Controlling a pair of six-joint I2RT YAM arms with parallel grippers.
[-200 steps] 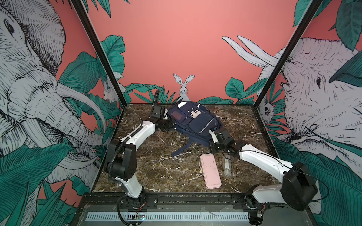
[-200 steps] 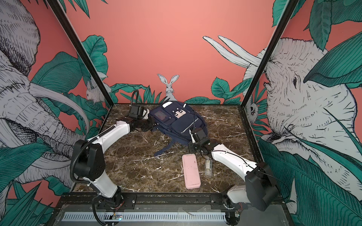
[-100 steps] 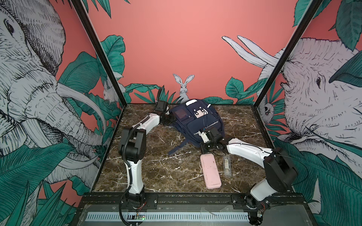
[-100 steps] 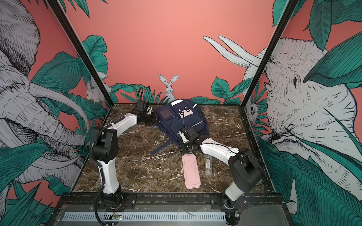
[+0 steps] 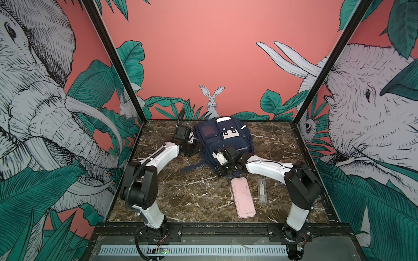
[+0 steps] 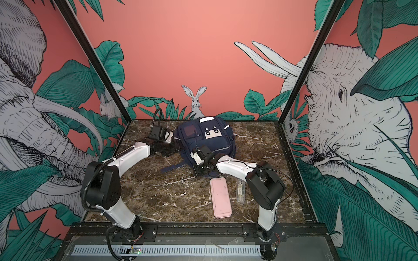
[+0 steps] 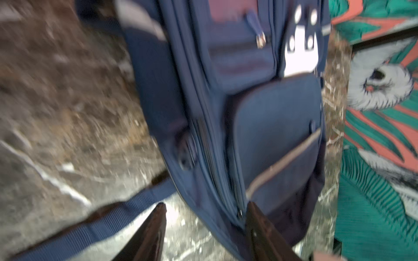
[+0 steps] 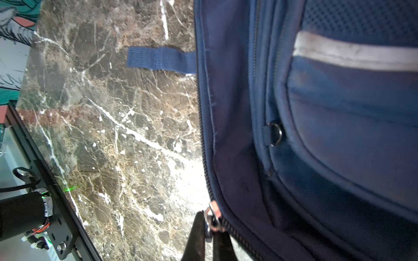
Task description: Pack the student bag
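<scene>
The student bag (image 5: 226, 140) (image 6: 209, 140), a navy backpack with white patches and a grey stripe, lies flat at the back middle of the marble table. My left gripper (image 5: 195, 146) (image 7: 206, 206) stands open at its left side. One finger touches the bag's zippered edge (image 7: 235, 203) and the other hangs over bare marble. My right gripper (image 5: 222, 170) (image 8: 211, 222) is at the bag's near edge, shut on a metal zipper pull (image 8: 212, 214). The bag (image 8: 316, 135) fills most of the right wrist view.
A pink pencil case (image 5: 243, 197) (image 6: 220, 197) and a small clear packet (image 5: 262, 191) (image 6: 240, 191) lie near the front, right of centre. A loose navy strap (image 5: 192, 167) (image 8: 160, 59) trails from the bag over the marble. The back wall is close behind the bag.
My left gripper has opened and let go of the bag's side. My right gripper, still shut, has slid left along the bag's near edge. The bag has turned slightly on the table.
</scene>
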